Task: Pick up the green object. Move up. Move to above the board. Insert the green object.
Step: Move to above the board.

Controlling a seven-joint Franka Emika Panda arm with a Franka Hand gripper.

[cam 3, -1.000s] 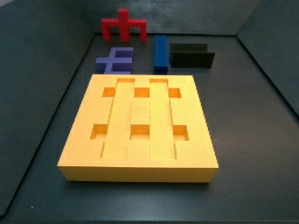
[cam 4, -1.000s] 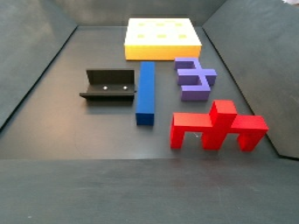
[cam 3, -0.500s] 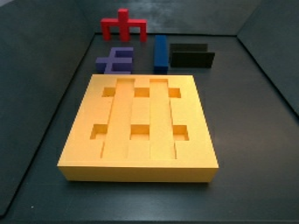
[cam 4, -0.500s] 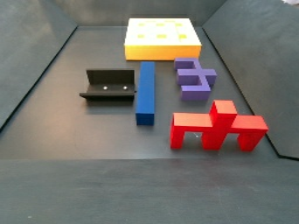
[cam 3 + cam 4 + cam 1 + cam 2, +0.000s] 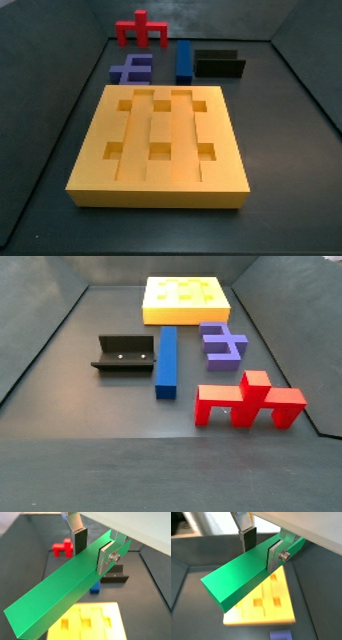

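Gripper (image 5: 262,547) clamps the green bar (image 5: 248,574) high above the orange-yellow board (image 5: 264,604); next, judged: align and lower it into a groove.

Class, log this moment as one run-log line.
gripper: shut on green object | position: above board | insertion: not yet done

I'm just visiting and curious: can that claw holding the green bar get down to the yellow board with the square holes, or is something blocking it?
Probably yes. The gripper is shut on the green object and hangs above the board. Nothing shows between them, and the board's top lies bare in both side views.
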